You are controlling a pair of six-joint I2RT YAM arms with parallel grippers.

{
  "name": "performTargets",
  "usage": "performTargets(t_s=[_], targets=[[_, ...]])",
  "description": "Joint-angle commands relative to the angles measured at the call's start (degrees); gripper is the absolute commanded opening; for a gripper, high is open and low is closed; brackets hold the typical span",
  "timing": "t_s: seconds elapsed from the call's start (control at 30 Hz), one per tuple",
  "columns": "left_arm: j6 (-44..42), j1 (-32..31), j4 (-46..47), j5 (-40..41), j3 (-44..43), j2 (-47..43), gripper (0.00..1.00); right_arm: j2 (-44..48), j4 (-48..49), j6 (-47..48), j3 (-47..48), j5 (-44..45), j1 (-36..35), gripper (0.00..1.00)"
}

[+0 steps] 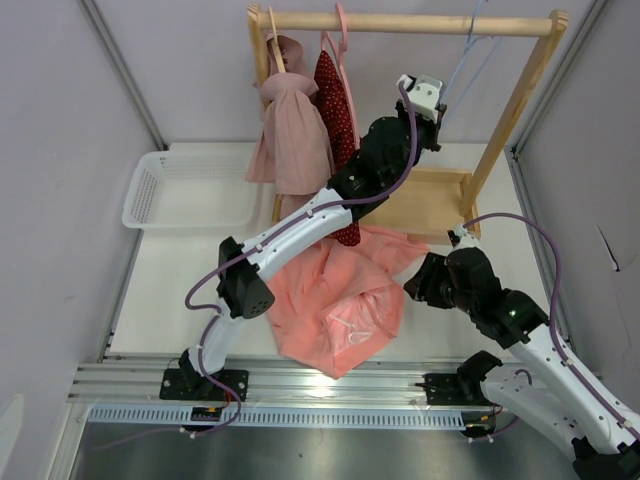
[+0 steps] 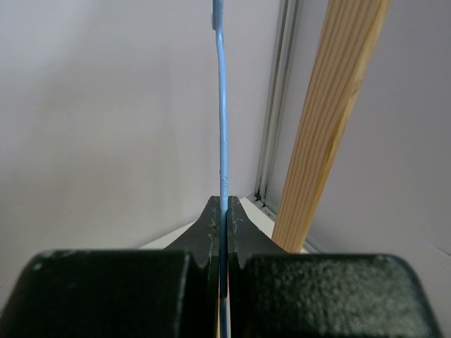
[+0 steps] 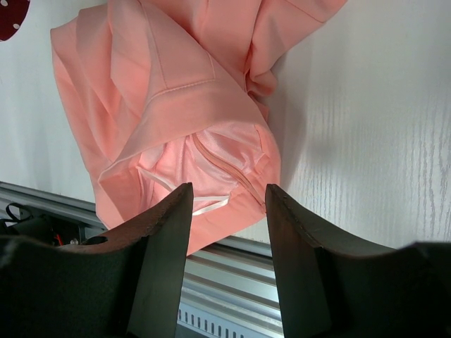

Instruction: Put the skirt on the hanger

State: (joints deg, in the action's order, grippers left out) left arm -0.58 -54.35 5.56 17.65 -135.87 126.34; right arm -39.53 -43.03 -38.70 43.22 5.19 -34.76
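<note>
The salmon-pink skirt (image 1: 340, 290) lies crumpled on the white table in front of the rack. In the right wrist view the skirt (image 3: 183, 91) shows its zip and a white loop. The thin light-blue hanger (image 1: 462, 65) hangs from the right end of the rack's rail. My left gripper (image 1: 440, 105) reaches up to it and is shut on the hanger (image 2: 223, 127), whose wire runs straight up out of the closed left gripper (image 2: 224, 211). My right gripper (image 1: 408, 288) hovers at the skirt's right edge. The right gripper (image 3: 227, 190) is open and holds nothing.
A wooden clothes rack (image 1: 410, 22) carries a dusty-pink garment (image 1: 295, 140), a dark red dotted garment (image 1: 335, 100) and a pink hanger (image 1: 343, 40). Its right post (image 2: 331, 120) stands close to my left gripper. A white basket (image 1: 190, 190) sits at the back left. An aluminium rail (image 1: 300, 385) edges the table.
</note>
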Motion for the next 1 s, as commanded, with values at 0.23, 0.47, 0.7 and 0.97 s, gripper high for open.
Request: performTargets(t_s=[0.23, 0.47, 0.7, 0.97], targets=[[-3.9, 0.21, 1.56, 0.1, -2.38, -4.61, 0.0, -0.81, 1.01, 1.08, -0.07, 0.35, -0.22, 0.51], [-4.17, 0.21, 5.69, 0.02, 10.44, -13.48, 0.0, -1.08, 2.15, 0.99, -0.94, -0.09, -0.13, 0.52], [-4.69, 0.03, 4.02, -3.14, 15.28, -18.93, 0.0, -1.25, 3.04, 0.99, -1.74, -0.01, -0.04, 0.52], [-4.34, -0.06, -0.55, -5.96, 22.91, -24.91, 0.0, -2.22, 4.09, 1.34, -1.3, -0.18, 0.22, 0.52]])
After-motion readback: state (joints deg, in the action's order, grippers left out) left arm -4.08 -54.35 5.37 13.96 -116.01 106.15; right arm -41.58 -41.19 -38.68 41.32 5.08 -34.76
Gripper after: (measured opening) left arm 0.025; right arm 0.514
